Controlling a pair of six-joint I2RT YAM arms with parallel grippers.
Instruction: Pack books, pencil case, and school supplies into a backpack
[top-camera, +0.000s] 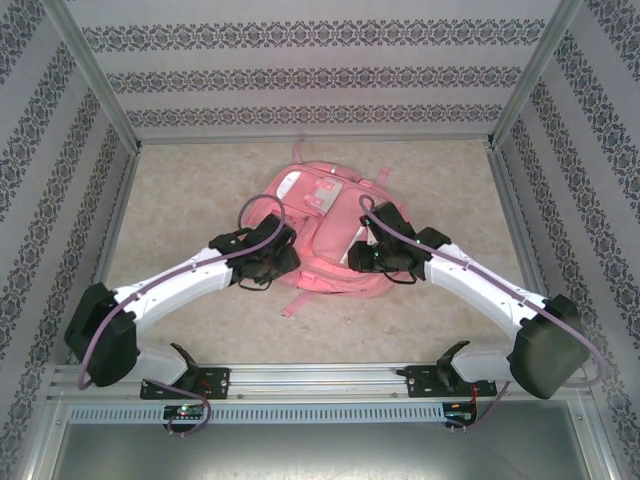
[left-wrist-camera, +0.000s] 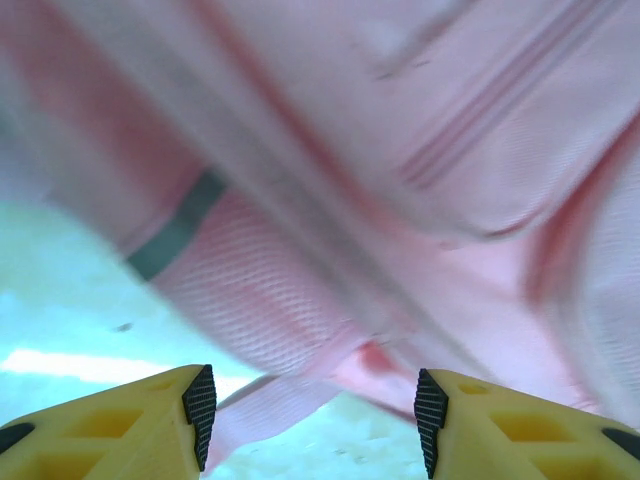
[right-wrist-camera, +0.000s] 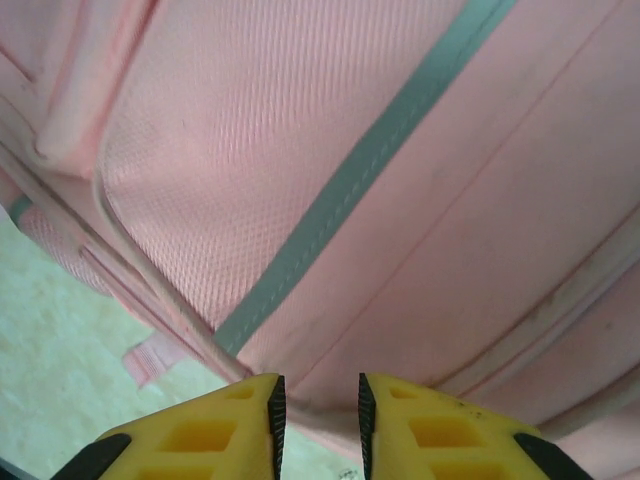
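Bench (top-camera: 180, 200): pale beige top with a mottled, stone-like pattern, walled on three sides. One pink backpack (top-camera: 322, 245) lies flat on it at centre frame. A short pink strap (top-camera: 295, 303) trails from its lower left edge onto the bench surface.

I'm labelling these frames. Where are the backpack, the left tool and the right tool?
backpack (top-camera: 325, 250): top view, on its pink front panel.
left tool (left-wrist-camera: 315, 405): left wrist view, midway between its yellow fingertips.
right tool (right-wrist-camera: 318, 415): right wrist view, midway between its yellow fingertips.
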